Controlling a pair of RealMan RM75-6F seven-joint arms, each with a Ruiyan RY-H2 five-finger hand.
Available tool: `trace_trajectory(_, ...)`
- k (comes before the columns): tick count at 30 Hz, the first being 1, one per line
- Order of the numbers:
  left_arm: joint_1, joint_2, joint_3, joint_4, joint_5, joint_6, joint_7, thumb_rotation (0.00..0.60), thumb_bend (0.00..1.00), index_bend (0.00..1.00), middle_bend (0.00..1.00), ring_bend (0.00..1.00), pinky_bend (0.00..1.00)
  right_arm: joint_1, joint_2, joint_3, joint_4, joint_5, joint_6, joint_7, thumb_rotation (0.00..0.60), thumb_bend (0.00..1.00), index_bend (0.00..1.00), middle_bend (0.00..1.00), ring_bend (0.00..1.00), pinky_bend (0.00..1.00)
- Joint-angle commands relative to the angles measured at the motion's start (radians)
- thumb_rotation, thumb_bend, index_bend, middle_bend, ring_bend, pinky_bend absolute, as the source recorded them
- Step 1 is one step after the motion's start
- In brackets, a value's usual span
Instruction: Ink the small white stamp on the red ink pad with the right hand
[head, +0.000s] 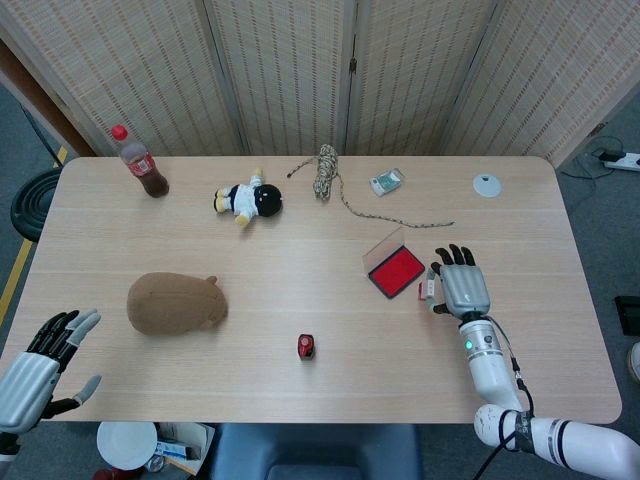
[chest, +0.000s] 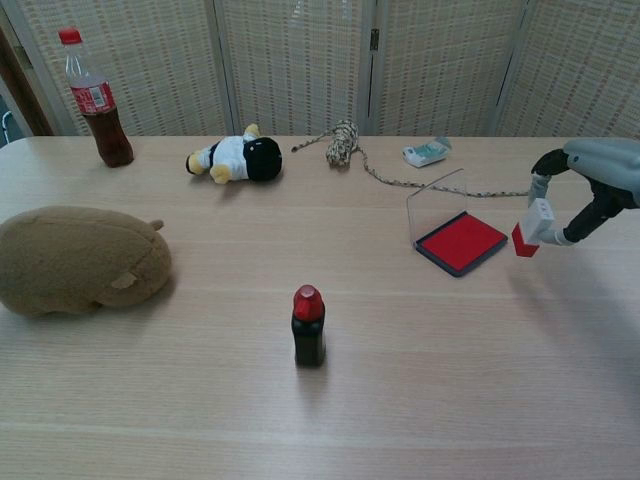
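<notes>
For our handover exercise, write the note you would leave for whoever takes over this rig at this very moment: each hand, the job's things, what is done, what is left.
Right hand: pinches the small white stamp, held above the table to the right of the red ink pad, clear of it. The stamp's face shows red.
Left hand: holds nothing, fingers apart, off the table's front-left corner.
Ink pad: on the table, its clear lid standing open behind it.
Done: inking, judging by the red face.
Left: nothing of the inking; perhaps set the stamp down.
</notes>
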Motion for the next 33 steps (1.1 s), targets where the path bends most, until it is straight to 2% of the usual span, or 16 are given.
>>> trace_trajectory(1,0.008,0.006,0.000,0.001,-0.002,0.013,-0.013,0.600,0.34,0.00,0.00,0.00,0.06,-0.025,-0.017,-0.025,0.036,-0.033,0.000,0.044,0.600,0.30,0.69,0.13,0.00,0.00)
trace_trajectory(9,0.016,0.007,0.007,0.005,0.018,0.027,-0.006,0.600,0.34,0.00,0.00,0.00,0.06,-0.039,-0.088,-0.052,0.132,-0.038,-0.063,0.103,0.600,0.30,0.69,0.11,0.00,0.00)
trace_trajectory(14,0.018,0.005,0.008,0.001,0.024,0.029,0.004,0.600,0.34,0.00,0.00,0.00,0.06,-0.036,-0.121,-0.049,0.184,-0.045,-0.088,0.122,0.600,0.30,0.69,0.10,0.00,0.00)
trace_trajectory(33,0.023,0.008,0.005,0.002,0.026,0.039,-0.006,0.600,0.34,0.00,0.00,0.00,0.06,-0.035,-0.130,-0.040,0.199,-0.009,-0.105,0.074,0.600,0.30,0.69,0.08,0.00,0.00)
